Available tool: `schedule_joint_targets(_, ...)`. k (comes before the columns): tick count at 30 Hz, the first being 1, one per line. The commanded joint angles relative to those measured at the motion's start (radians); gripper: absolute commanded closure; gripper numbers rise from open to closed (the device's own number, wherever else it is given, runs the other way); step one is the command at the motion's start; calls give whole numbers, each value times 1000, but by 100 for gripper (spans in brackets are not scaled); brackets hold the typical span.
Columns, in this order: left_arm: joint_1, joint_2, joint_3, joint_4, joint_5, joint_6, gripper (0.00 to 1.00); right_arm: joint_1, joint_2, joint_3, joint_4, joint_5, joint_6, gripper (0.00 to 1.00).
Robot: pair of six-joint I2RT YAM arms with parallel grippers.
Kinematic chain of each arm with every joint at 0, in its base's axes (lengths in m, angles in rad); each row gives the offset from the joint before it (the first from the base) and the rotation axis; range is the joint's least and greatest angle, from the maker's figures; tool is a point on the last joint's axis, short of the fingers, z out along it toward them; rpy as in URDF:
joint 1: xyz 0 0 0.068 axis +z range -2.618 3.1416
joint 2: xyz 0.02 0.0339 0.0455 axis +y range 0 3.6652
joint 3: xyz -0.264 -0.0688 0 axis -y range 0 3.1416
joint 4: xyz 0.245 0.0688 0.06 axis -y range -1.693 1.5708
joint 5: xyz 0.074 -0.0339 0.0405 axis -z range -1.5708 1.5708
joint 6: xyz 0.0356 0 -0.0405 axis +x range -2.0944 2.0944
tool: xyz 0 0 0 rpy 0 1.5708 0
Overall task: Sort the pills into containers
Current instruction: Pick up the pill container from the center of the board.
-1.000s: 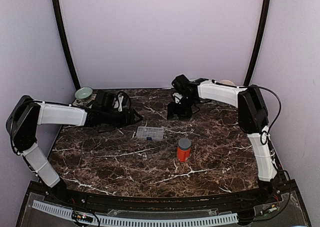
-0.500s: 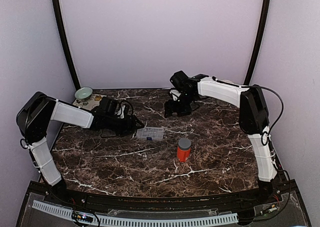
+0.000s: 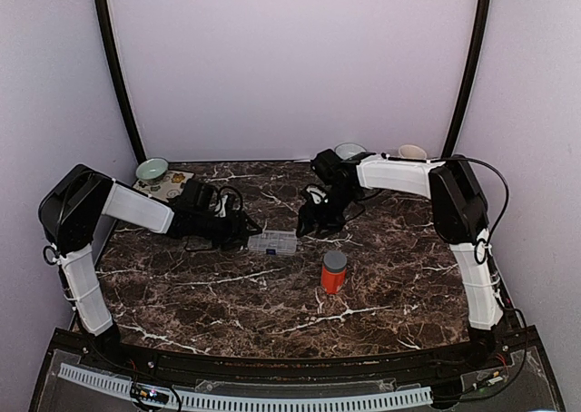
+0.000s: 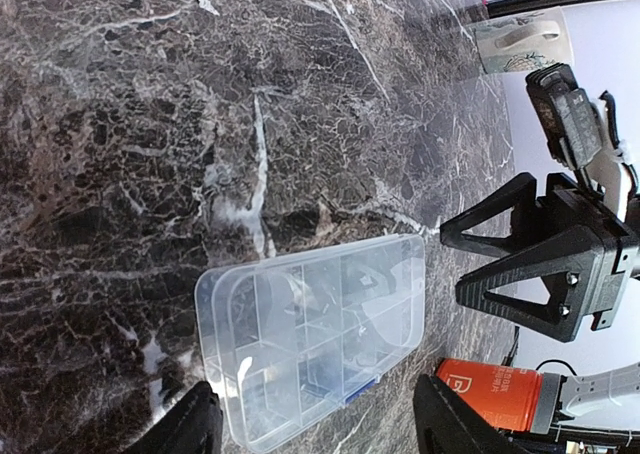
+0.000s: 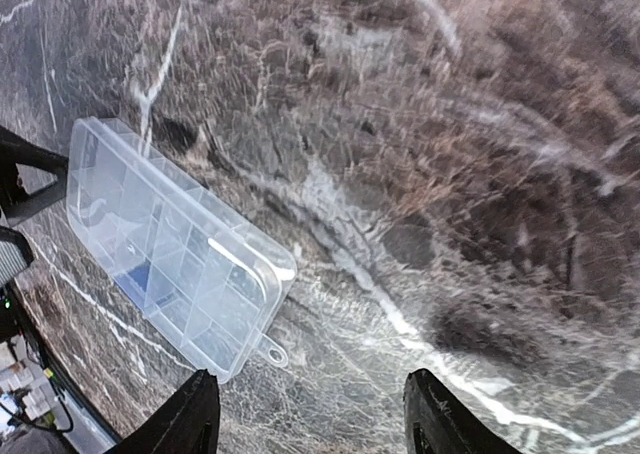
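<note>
One small flat clear-plastic organiser box (image 3: 272,241), lid apparently shut, lies near the middle of the dark marble table (image 3: 227,294) between the left pincer (image 3: 249,233) and the right pincer (image 3: 313,226), both spread wide and empty, with one grey-capped orange bottle (image 3: 334,272) toward the near edge.

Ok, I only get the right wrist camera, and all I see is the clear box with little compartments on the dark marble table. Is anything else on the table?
Observer: Yes. An orange bottle with a grey cap stands upright, nearer the arm bases than the organiser box.
Operator: Where's the other arm's hand?
Observer: The left gripper is at the box's end nearest the left arm, jaws open on either side of it. Touching or not, I can't tell.
Operator: What's way at the back?
Observer: A pale green bowl far left, a second bowl and a cream mug far right.
</note>
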Motion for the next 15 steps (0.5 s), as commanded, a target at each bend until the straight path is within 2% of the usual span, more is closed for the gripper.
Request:
schedule_joint_targets(1,4,0,9,15,25,-2,32,4,-33,-66,77,-100,1,37)
schedule_joint_targets(15,5,7,-3,18,37,-12,34,-12,-29,-177,247,-255,90,45)
